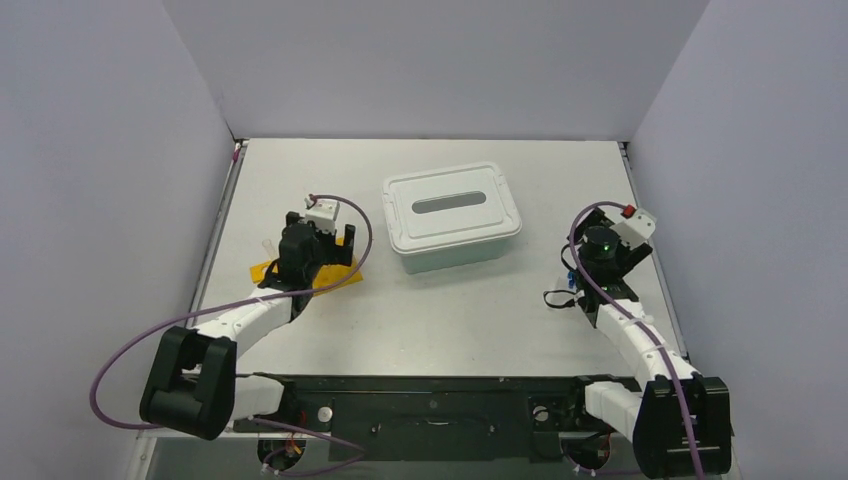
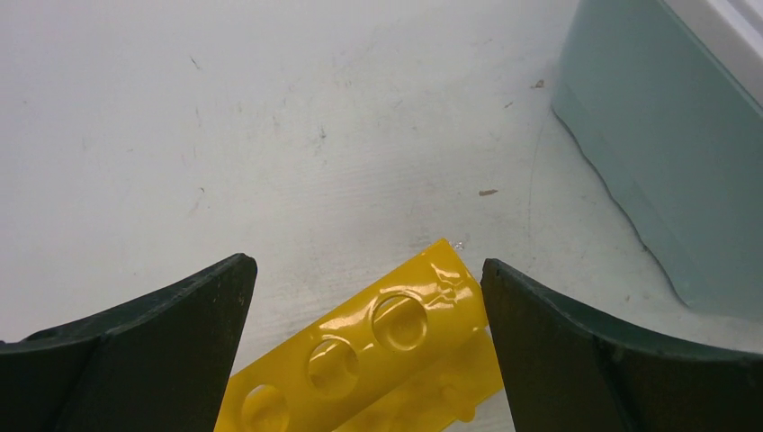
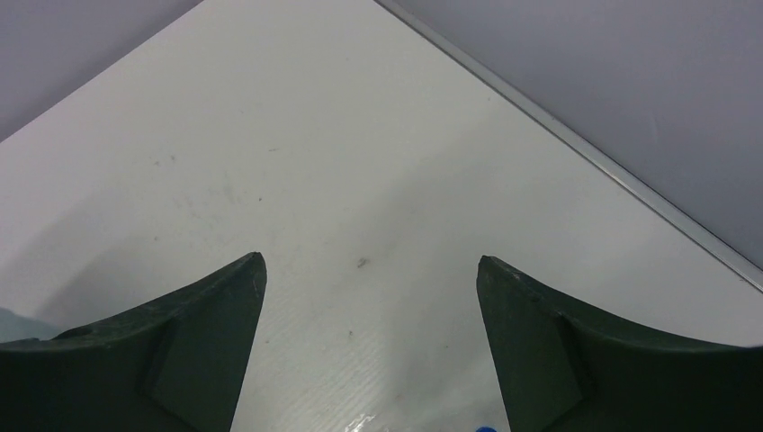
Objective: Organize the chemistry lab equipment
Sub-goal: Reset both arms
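Tabletop (image 1: 440, 320) carries the yellow holed rack (image 2: 378, 346), lying left of the teal tub (image 2: 666, 162) with its white lid (image 1: 450, 205) on. The left fingers (image 2: 135, 360) hang wide apart over the rack's end, gripping nothing; the right fingers (image 3: 162, 360) gape too, above the tabletop's right side.

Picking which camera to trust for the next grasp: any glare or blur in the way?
Left wrist: glare streaks on the glossy yellow holed rack, holes readable, table marks sharp. Right wrist: even light, one small glint at the bottom edge. Top external: diffuse light, lidded tub casts only soft shadow.
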